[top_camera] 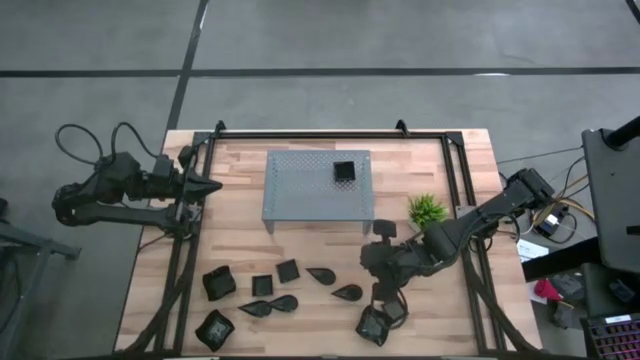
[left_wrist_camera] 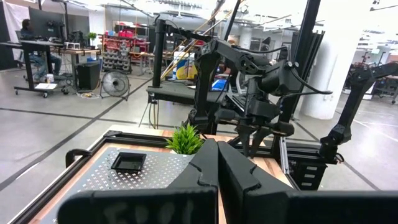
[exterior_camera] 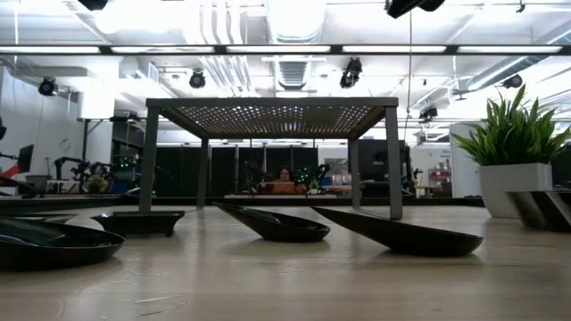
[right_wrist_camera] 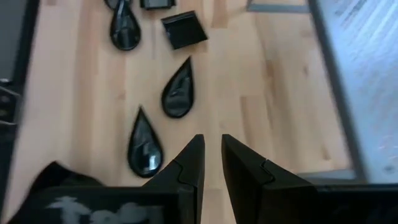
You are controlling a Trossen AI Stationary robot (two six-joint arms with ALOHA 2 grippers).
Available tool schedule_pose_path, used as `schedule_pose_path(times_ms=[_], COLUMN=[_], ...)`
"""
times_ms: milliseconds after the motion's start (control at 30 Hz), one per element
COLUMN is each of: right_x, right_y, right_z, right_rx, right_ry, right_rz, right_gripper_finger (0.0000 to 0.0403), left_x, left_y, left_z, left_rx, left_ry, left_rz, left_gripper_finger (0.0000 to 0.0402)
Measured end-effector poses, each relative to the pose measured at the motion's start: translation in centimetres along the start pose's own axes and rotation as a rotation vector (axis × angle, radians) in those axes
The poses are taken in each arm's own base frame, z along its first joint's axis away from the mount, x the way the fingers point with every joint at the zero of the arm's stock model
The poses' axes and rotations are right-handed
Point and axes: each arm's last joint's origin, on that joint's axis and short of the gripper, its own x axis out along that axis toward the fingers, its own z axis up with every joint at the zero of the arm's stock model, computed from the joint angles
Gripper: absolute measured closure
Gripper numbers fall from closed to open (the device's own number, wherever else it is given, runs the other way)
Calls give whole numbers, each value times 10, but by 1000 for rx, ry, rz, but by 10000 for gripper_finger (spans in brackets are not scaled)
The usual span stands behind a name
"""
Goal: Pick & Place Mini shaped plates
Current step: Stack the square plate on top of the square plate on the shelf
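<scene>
Several small black plates lie flat on the wooden table's near half: teardrop ones and square ones. One square plate sits on top of the grey perforated rack. My right gripper hovers open by a narrow gap over bare wood, just on the far side of a teardrop plate, and points toward the table's left. My left gripper waits shut at the table's left edge, level with the rack.
A small green plant in a white pot stands right of the rack, close to my right arm. A black frame runs along the table's far, left and right sides. Bare wood lies between the rack and the plates.
</scene>
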Motion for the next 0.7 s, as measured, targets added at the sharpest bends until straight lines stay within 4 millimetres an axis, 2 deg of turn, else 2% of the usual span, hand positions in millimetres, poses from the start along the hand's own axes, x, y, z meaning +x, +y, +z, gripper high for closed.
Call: schedule_pose_path(times_ms=[400, 700], right_x=[6, 14], right_y=[11, 16], right_z=[-20, -36], right_rx=[270, 305], right_ry=[106, 157], right_rz=[67, 71], right_gripper_finger=[349, 349], left_x=[0, 0], left_y=[0, 0], left_z=[0, 0], left_rx=[0, 0], left_ry=[0, 0], left_rz=[0, 0], left_gripper_finger=[401, 401])
